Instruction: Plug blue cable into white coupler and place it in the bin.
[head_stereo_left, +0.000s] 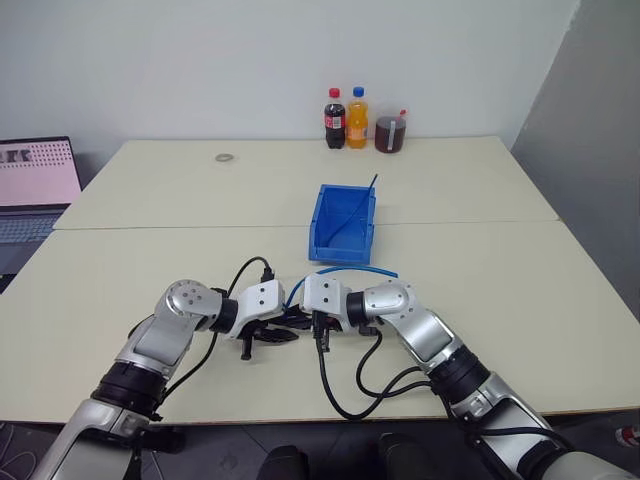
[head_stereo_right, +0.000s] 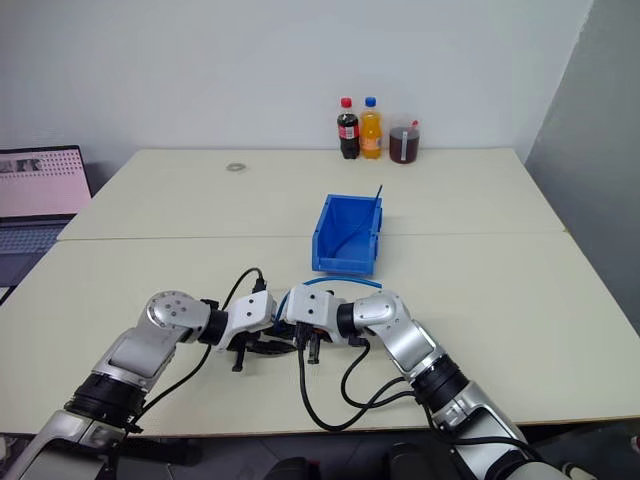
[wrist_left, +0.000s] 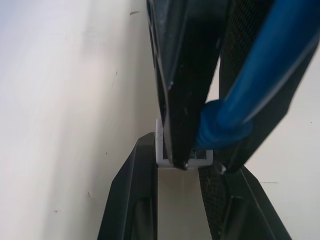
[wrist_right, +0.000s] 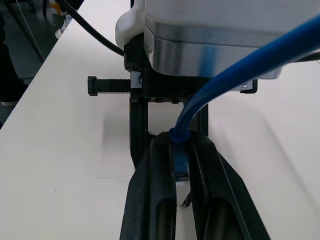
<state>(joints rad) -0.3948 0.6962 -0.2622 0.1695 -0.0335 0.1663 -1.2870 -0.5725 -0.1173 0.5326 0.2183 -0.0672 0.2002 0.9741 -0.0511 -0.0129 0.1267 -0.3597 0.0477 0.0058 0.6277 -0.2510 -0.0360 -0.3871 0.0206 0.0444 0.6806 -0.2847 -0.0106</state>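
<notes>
Over the near middle of the table my two grippers meet tip to tip. My left gripper (wrist_left: 182, 161) is shut on the white coupler (wrist_left: 160, 150), a small white block between its fingers. Facing it, my right gripper (wrist_right: 180, 142) is shut on the plug end of the blue cable (wrist_right: 240, 65). The cable's blue boot (wrist_left: 220, 130) sits right against the coupler; I cannot tell whether the plug is seated. From the grippers (head_stereo_left: 297, 325) the cable arcs up and right (head_stereo_left: 355, 268) towards the bin (head_stereo_left: 343, 222), which stands just beyond them with a dark blue strand (head_stereo_left: 358, 205) in it.
Two bottles (head_stereo_left: 334, 118) (head_stereo_left: 357, 117) and a dark jar (head_stereo_left: 390, 132) stand at the table's far edge, and a small ring (head_stereo_left: 224, 157) lies at the back left. A laptop (head_stereo_left: 35, 185) sits off the left side. The arms' black leads (head_stereo_left: 340, 390) loop near the front edge.
</notes>
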